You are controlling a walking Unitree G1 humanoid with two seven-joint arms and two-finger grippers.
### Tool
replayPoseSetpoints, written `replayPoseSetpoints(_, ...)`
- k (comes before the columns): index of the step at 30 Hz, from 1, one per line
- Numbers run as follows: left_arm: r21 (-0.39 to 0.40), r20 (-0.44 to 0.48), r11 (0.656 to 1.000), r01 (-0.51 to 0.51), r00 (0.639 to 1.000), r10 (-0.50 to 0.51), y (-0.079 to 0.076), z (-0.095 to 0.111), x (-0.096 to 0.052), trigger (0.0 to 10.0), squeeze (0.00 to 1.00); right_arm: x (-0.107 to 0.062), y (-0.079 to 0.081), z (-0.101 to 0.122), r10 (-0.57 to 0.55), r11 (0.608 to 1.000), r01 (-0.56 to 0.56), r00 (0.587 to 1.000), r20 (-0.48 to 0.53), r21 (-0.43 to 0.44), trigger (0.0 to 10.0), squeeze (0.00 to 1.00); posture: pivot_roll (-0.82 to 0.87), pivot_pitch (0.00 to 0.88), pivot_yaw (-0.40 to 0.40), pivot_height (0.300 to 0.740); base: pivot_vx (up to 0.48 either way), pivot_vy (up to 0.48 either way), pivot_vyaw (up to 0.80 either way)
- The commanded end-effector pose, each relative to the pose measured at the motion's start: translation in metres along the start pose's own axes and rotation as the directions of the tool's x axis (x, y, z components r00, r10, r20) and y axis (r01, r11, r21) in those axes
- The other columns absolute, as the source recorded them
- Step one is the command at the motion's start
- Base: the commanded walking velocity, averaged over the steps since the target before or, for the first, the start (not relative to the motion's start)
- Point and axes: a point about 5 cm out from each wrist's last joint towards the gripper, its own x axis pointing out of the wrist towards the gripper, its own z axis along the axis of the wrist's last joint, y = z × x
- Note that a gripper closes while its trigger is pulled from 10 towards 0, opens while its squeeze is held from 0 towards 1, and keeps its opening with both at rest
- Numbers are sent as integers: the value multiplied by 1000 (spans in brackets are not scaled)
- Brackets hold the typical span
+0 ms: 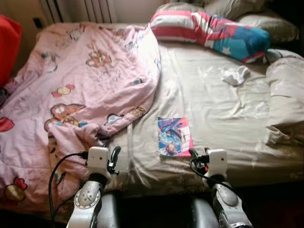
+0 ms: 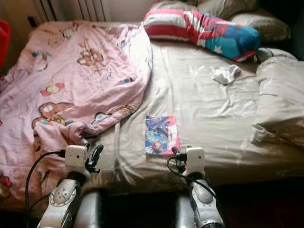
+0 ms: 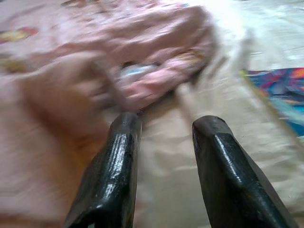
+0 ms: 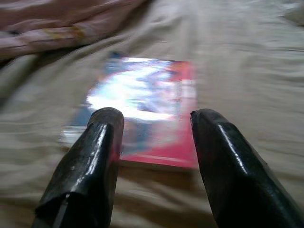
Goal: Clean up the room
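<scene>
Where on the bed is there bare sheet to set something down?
Bare sheet lies between the pink blanket and the rumpled beige bedding, from the striped pillow down to the book. A white sock sits near the pillow. The blanket crowds the robot's left half.

I can read no text anywhere: the cover of the book (image 1: pixel 175 137) on the bed sheet (image 1: pixel 213 109) is only colourful artwork, its lettering too blurred for me to make out
</scene>
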Motion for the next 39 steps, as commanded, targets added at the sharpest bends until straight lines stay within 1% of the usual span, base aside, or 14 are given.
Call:
replayPoseSetpoints(1,10,-10,1000,-11,1000,11,5,-2,-2,10000,0,2,5,2,16,1000,-16,1000,4,6,10000,0,7,159,-47,562,285,0,606)
replayPoseSetpoints(12,12,-13,1000,-7,1000,7,6,-2,-2,10000,0,14,-6,16,-67,993,64,997,30,101,10000,0,10,181,-37,562,289,0,0)
replayPoseSetpoints(17,13,-10,1000,-3,1000,3,6,-1,-2,10000,0,17,-14,18,-124,981,120,992,19,152,10000,0,16,188,-33,562,0,0,0)
replayPoseSetpoints(18,14,-10,1000,-1,1000,1,7,-1,-3,10000,0,19,-21,19,-166,968,162,986,5,190,10000,0,19,194,-29,562,0,0,0)
replayPoseSetpoints(19,19,-11,1000,5,1000,-5,8,0,-4,10000,0,22,-33,20,-228,937,230,973,-40,264,10000,0,21,200,-23,562,0,0,0)
replayPoseSetpoints(20,19,-11,1000,5,1000,-5,8,0,-4,10000,0,22,-33,20,-228,937,230,973,-40,264,10000,0,21,200,-23,562,0,0,0)
replayPoseSetpoints(22,22,-12,1000,10,1000,-10,8,0,-6,10000,0,24,-41,21,-265,908,274,962,-71,316,10000,0,30,207,-12,562,0,0,0)
replayPoseSetpoints(24,24,-13,1000,13,1000,-13,8,1,-7,10000,0,25,-44,21,-273,902,284,959,-80,325,10000,0,35,210,-8,562,0,0,0)
replayPoseSetpoints(25,29,-16,999,21,1000,-20,7,1,-8,10000,0,27,-48,22,-292,878,305,952,-92,370,10000,1000,50,218,1,562,0,0,0)
replayPoseSetpoints(28,43,-18,998,39,999,-38,7,2,-11,10000,0,29,-57,24,-330,829,350,936,-124,436,10000,1000,66,229,13,562,0,0,0)
replayPoseSetpoints(29,43,-18,998,39,999,-38,7,2,-11,10000,0,29,-57,24,-330,829,350,936,-124,436,10000,1000,66,229,13,562,0,0,0)
replayPoseSetpoints(32,77,-19,996,47,999,-46,12,5,-16,10000,0,30,-58,22,-338,782,371,928,-159,500,10000,1000,85,256,39,562,0,0,0)
replayPoseSetpoints(35,83,-18,996,36,999,-35,15,7,-18,10000,0,29,-58,20,-345,791,386,922,-176,474,10000,1000,90,269,49,562,0,0,0)
replayPoseSetpoints(39,96,-24,995,42,999,-39,17,8,-23,10000,0,29,-60,19,-350,774,388,921,-173,500,10000,1000,99,281,71,562,0,0,0)
